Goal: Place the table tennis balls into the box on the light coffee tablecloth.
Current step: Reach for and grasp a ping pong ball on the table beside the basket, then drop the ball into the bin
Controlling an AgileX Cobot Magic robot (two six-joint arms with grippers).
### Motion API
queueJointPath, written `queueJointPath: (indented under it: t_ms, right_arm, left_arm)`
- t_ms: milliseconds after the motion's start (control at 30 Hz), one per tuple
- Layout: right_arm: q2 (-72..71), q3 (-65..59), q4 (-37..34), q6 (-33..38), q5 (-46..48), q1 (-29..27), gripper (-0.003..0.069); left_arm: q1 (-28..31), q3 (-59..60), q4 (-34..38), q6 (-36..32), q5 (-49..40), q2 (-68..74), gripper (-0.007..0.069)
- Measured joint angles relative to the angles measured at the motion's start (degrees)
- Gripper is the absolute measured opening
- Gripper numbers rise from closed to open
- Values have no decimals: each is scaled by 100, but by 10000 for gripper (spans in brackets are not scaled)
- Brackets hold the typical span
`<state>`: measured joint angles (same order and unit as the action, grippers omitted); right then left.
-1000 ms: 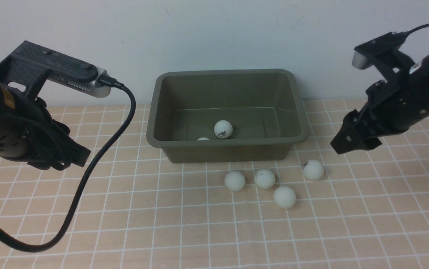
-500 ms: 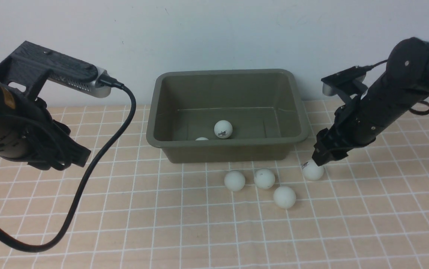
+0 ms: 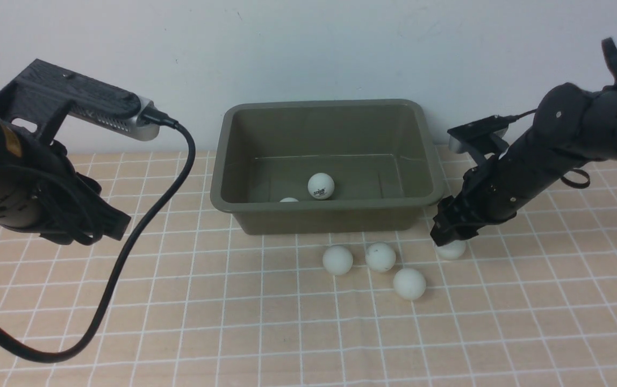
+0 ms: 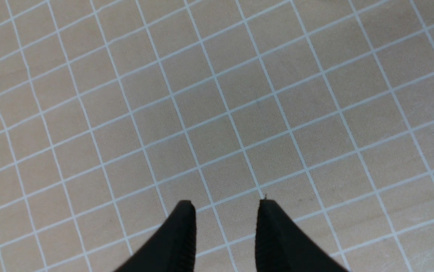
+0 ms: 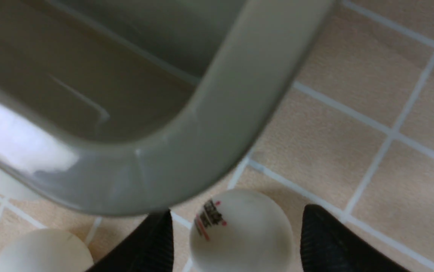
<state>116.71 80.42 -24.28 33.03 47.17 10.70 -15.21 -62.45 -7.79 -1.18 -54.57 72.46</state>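
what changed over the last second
The right gripper swung down and leftward and now straddles the rightmost ball on the cloth, jaws open, not yet gripping. The left gripper, the box and the other balls stayed put.

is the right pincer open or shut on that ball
Open: the right pincer straddles the logo ball, tablecloth showing between ball and each finger.

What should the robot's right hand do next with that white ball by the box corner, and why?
Probably close the right gripper: its fingers sit either side of the logo ball, with gaps showing, so nothing's gripped yet.
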Motion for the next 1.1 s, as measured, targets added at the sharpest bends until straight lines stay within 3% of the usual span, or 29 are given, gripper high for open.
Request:
queueJointPath:
  t_ms: [200,333,600,733,833,933,1100]
  right_arm:
    - [118,0,-89,89,1,0,409]
    - [118,4,-37,79,1,0,349]
    - [-543,261,939,-494,439,-173,339]
    - [-997,708,961,-593,680,-363,339]
    - [-1093,1010,584,-496,778,-391,339]
    - [-937,1356,-659,96,982,-305,339]
    - [-439,1447,-1735,1126,1004,-51,339]
  left_arm:
    - [0,0,0,0,0,0,172]
    - [0,0,0,0,0,0,172]
    - [0,0,0,0,0,0,172]
    - [0,0,0,0,6,0,172]
    - [0,0,0,0,12,0,172]
    - [0,0,0,0,77,0,172]
    - [0,0,0,0,102,0,172]
